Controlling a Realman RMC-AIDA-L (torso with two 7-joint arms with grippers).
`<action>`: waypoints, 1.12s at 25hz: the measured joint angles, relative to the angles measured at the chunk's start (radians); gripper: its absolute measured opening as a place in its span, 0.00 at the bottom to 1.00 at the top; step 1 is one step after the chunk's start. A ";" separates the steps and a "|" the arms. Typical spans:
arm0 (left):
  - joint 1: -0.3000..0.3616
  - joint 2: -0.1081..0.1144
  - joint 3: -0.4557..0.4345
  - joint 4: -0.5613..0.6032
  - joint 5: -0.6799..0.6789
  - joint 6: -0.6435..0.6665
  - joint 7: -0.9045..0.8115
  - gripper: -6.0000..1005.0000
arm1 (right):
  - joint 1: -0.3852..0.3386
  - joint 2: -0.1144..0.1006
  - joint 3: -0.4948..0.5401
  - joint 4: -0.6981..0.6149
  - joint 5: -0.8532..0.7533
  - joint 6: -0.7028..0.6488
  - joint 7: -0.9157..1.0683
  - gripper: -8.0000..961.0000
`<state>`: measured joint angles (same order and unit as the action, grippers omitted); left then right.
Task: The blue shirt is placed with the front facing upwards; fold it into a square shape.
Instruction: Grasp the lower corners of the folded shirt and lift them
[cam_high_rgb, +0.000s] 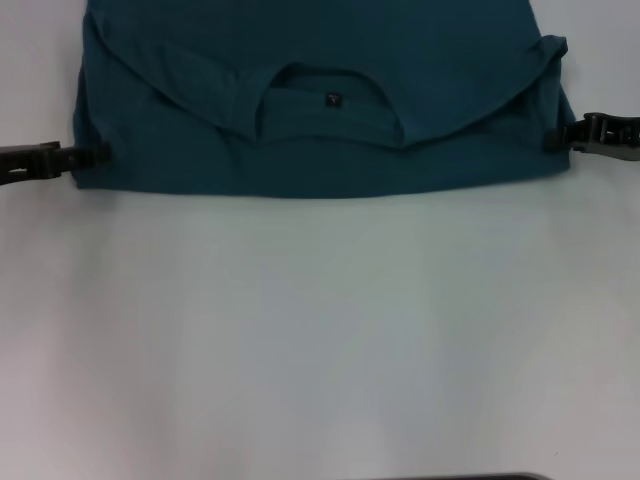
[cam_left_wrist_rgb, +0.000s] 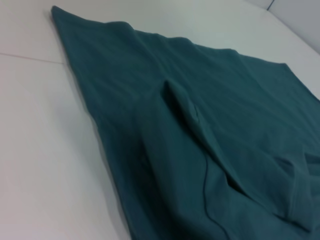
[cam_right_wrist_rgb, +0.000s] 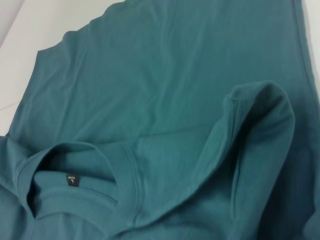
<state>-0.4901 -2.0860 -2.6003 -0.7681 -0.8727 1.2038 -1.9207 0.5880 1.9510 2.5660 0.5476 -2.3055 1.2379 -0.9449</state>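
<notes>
Teal-blue cotton fills the upper part of the head view, where the large dark short-sleeved blue shirt (cam_high_rgb: 310, 110) is seen lying on a pale white worktop (cam_high_rgb: 320, 330), its round neck opening and small black label (cam_high_rgb: 333, 99) turned toward the lower edge of the cloth. A folded flap is laid across the neck area, and a letter L is shown on the label.

At the left edge of the frame the left gripper (cam_high_rgb: 100, 153) is held level with the shirt's lower left corner, its tip touching the cloth edge. At the right edge the right gripper (cam_high_rgb: 552, 138) is set against the lower right corner, beneath a bunched sleeve fold (cam_high_rgb: 550, 50). Whether either pair of jaws is parted or pinched on fabric cannot be told; the tips are too dark and small, and neither wrist view shows them.

In the left wrist view a raised ridge of fabric (cam_left_wrist_rgb: 182, 102) is seen across the flat cloth; in the right wrist view a rolled sleeve hem (cam_right_wrist_rgb: 260, 105) stands up beside the ribbed collar (cam_right_wrist_rgb: 75, 150).

The shirt is judged light, soft and limp, likely to sag and crease between two holds. Hold is best taken at the two near corners through all layers, so the fold is carried over evenly.
</notes>
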 joint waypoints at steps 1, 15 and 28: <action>0.000 0.000 0.000 0.000 0.000 0.000 0.000 0.87 | 0.001 0.000 0.000 0.000 0.000 0.000 0.000 0.04; -0.004 -0.002 0.067 0.004 0.000 0.000 -0.003 0.86 | 0.002 0.000 0.002 0.000 0.003 0.000 0.000 0.04; -0.004 -0.002 0.094 -0.001 0.000 -0.006 -0.003 0.86 | 0.006 0.001 0.003 0.000 0.005 -0.002 0.000 0.04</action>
<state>-0.4942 -2.0877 -2.5067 -0.7687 -0.8729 1.1980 -1.9233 0.5938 1.9517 2.5694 0.5475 -2.3007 1.2364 -0.9449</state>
